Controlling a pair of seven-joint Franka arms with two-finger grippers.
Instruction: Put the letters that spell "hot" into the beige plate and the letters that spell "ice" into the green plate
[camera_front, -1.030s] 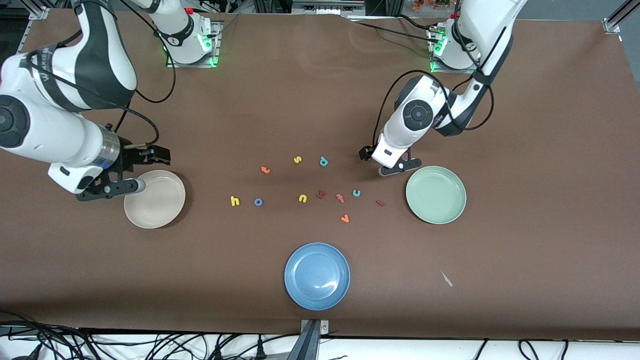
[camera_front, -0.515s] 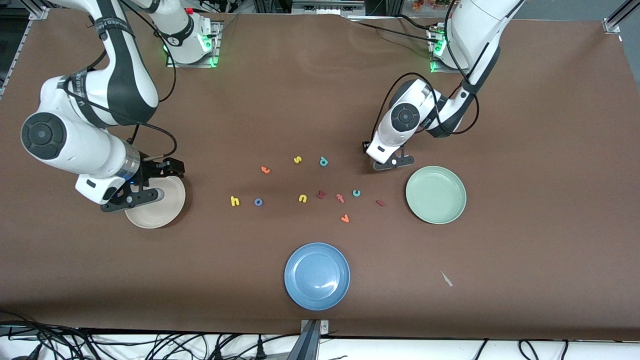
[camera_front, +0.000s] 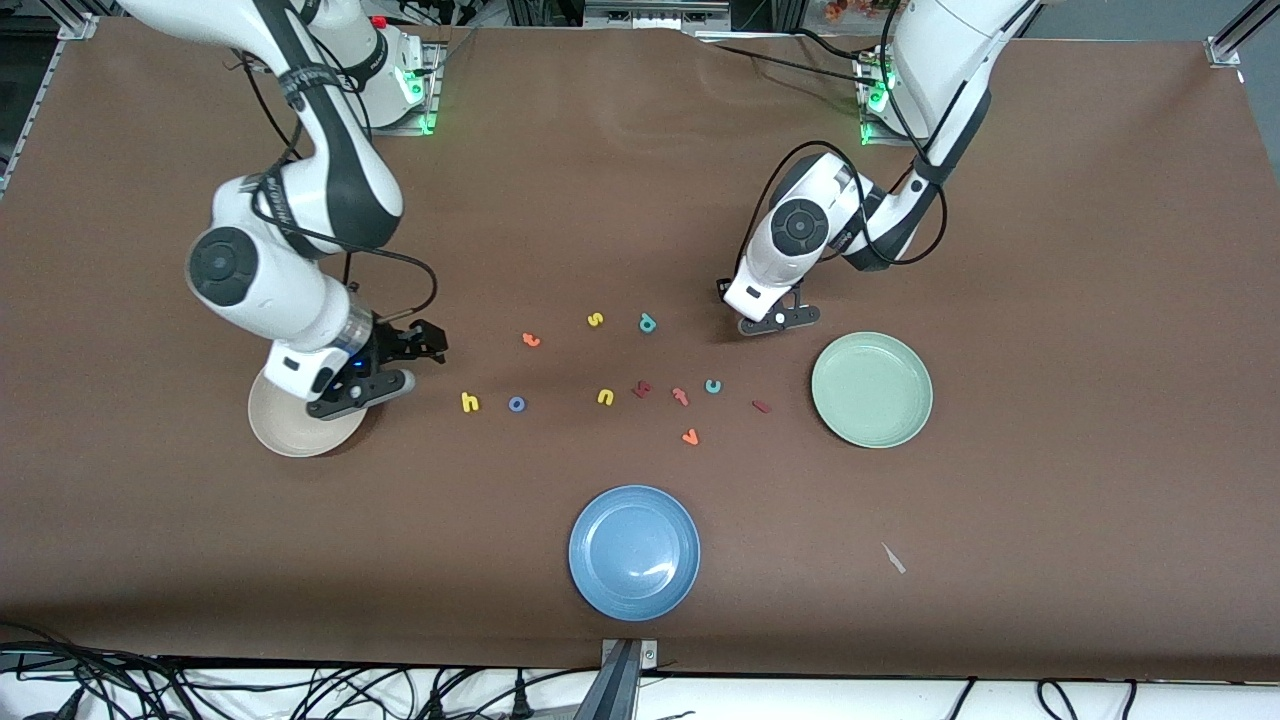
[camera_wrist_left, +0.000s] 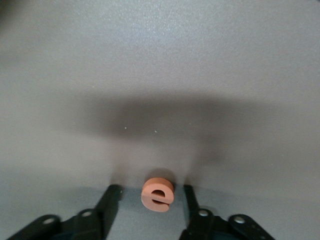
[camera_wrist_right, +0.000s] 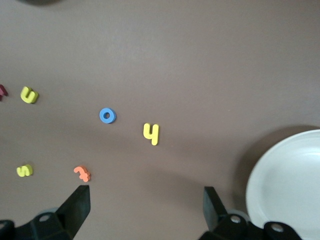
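High front camera faces both robots — wrist cameras look down, close.

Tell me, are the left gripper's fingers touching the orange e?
Apart. The left wrist view shows bare table between the orange e and each finger of the left gripper.

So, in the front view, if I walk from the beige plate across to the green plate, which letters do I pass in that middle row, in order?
beige plate → yellow h → blue o → yellow u → dark red angular letter → pinkish t → teal c → dark red i → green plate
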